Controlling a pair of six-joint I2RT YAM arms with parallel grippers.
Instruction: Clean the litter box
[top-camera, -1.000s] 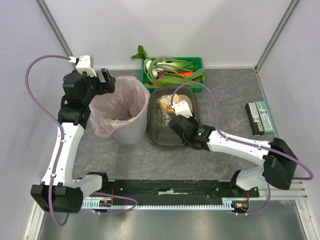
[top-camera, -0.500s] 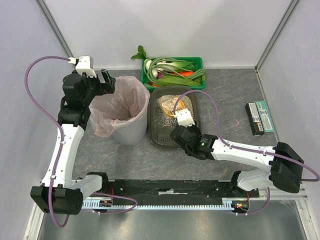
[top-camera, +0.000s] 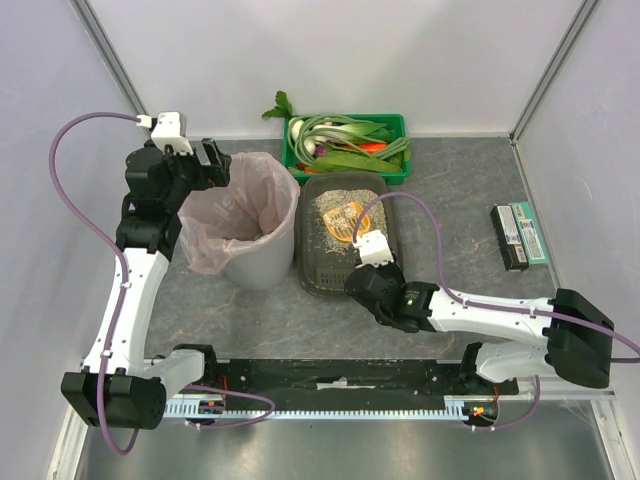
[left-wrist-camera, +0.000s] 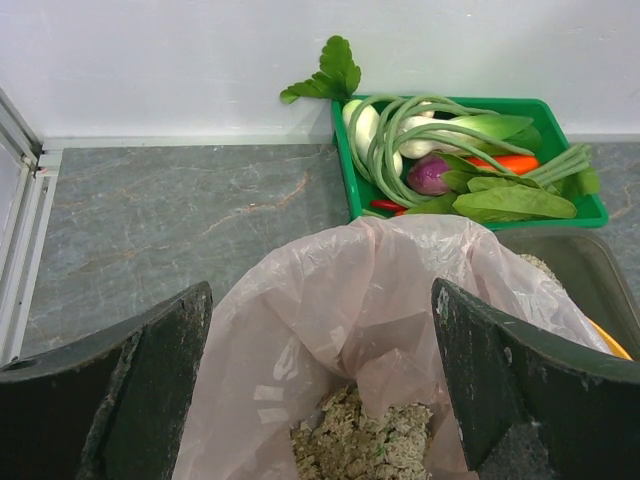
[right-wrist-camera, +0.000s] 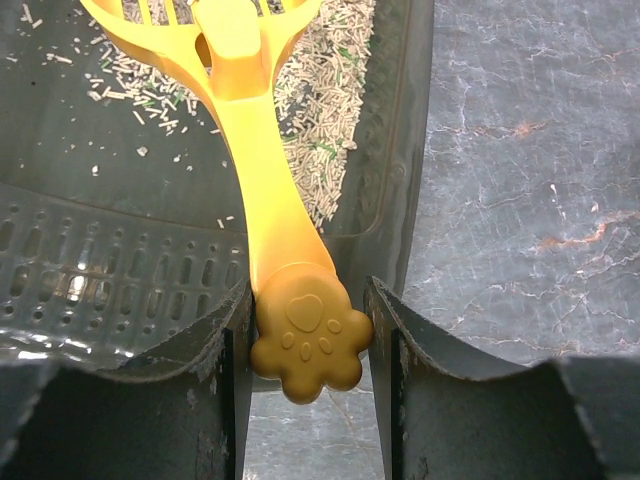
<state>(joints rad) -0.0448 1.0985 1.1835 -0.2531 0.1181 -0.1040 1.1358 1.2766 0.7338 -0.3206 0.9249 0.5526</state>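
Standing on the grey marbled table (top-camera: 450, 190), item one: the litter box (top-camera: 322, 278), a shallow dark grey tray set lengthwise away from the arms. It sits just beside the bin on its left, its far end close against the green crate. Pale grainy litter (top-camera: 322, 215) covers the far half. The near half is mostly bare plastic with stray grains and a slotted grille at the near end (clearest in the right wrist view).

Item two: a yellow scoop (top-camera: 344, 218), its slotted head lying on the litter and its handle running back toward the tray's near right corner.

Item three: the right gripper (right-wrist-camera: 308, 305), closed narrow on the paw-print end of the scoop handle, one finger pressed to each side.

Item four: the left gripper (left-wrist-camera: 320, 300), spread wide and holding nothing, hovering at the far left of the bin's mouth.

Item five: a round grey bin (top-camera: 255, 268) with a pink liner (left-wrist-camera: 330, 290) draped over its rim and a clump of litter at the bottom.

Item six: a green crate (top-camera: 396, 122) against the far wall, filled with vegetables (left-wrist-camera: 470, 170): long green stalks, leaves, a carrot, a purple bulb.

Item seven: two flat packs (top-camera: 520, 236) side by side, well apart to the right of the tray.
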